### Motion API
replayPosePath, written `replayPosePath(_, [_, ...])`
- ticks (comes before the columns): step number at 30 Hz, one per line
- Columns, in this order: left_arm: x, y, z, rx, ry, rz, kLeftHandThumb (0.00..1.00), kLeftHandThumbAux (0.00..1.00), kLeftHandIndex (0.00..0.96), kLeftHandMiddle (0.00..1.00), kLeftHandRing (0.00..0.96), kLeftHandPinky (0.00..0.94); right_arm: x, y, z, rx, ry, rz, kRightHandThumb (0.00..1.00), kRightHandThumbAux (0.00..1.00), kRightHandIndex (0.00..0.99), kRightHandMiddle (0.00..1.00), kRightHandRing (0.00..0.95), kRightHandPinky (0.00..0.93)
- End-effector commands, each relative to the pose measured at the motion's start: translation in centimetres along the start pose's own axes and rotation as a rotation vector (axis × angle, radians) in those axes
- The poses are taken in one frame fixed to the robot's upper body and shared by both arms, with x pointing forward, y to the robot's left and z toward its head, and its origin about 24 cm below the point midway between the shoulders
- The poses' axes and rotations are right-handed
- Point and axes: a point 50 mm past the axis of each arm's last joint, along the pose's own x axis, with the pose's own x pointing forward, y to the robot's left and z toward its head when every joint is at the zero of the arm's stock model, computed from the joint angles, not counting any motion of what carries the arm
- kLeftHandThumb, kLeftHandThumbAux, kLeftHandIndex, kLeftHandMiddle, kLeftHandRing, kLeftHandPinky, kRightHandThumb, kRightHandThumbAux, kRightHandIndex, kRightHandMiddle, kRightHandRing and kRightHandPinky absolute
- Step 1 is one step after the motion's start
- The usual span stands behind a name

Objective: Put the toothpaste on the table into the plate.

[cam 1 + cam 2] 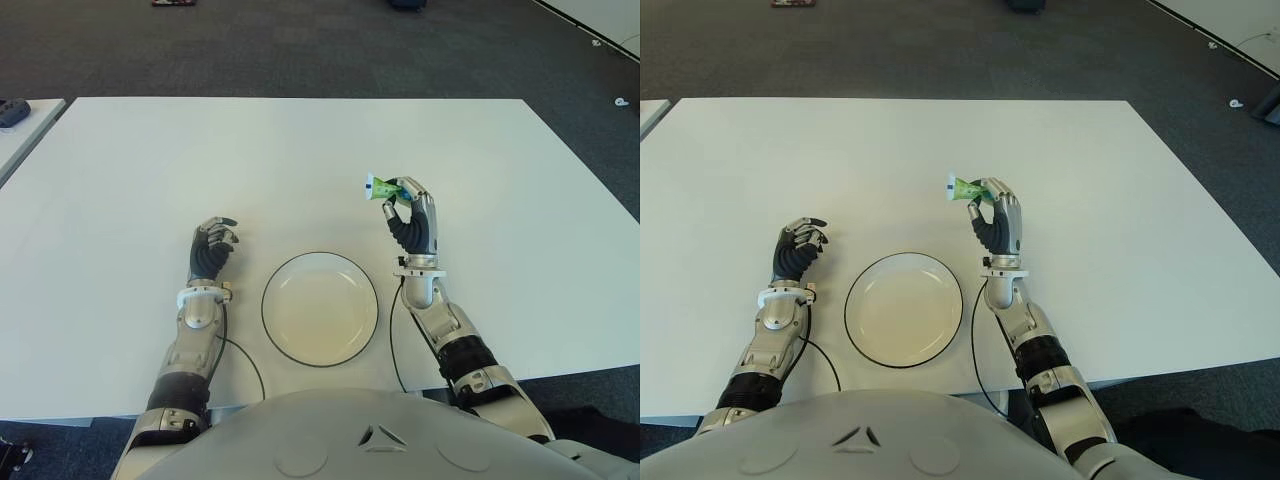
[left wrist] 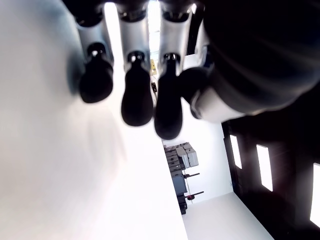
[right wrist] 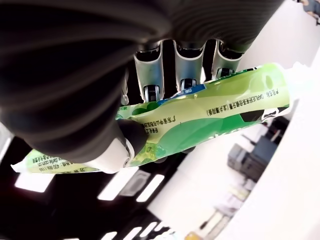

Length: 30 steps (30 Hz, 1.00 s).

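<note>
Nearest on the white counter (image 1: 120, 180), just before the robot's body: a round white plate (image 1: 320, 308) with a dark rim, holding nothing. To the left of the plate, just beside it: the left robot hand (image 1: 211, 250), with fingers (image 2: 136, 97) curled loosely and gripping nothing, as seen in its own wrist view. To the right of the plate and a little farther: the right robot hand (image 1: 412, 218), raised above the counter and closed around the green toothpaste (image 1: 386, 188). In the right wrist view, tube (image 3: 200, 120) pinched between thumb and fingers, both ends sticking out of the grip. Toothpaste lifted clear of the counter, beyond the plate's right rim, not over the dish. Farther: bare counter up to its far edge, then dark carpet floor (image 1: 300, 45).
</note>
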Motion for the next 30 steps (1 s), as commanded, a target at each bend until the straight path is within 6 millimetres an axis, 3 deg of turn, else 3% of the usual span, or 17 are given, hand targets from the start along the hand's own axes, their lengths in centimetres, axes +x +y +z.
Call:
replayPosePath(1, [-0.5,-0.2,-1.1,0.011,0.065,-0.002,0.708,0.718,0.436,0.722,0.721,0.712,-0.5,0.6,2.4,0.1,-0.103,0.086,0.707,0.722,0.44,0.873,0.866,0.857])
replayPosePath(17, [-0.5,-0.2,-1.2,0.037,0.069,-0.007,0.706,0.719,0.435,0.717,0.721,0.713,-1.8,1.0,4.0,0.244,-0.208,0.373,0.711,0.719,0.44,0.882,0.874,0.867])
replayPosePath(21, [-0.6,-0.2,-1.2,0.055,0.067,-0.002,0.706,0.719,0.435,0.723,0.728,0.724,-2.0,1.4,4.2,0.302,-0.211,0.543,0.711,0.718,0.44,0.894,0.884,0.885])
replayPosePath(30, [-0.7,-0.3,-1.2,0.051,0.071,0.005,0.706,0.719,0.435,0.724,0.73,0.716,-1.8,1.9,4.5,0.372,-0.229,0.747,0.714,0.716,0.44,0.91,0.896,0.891])
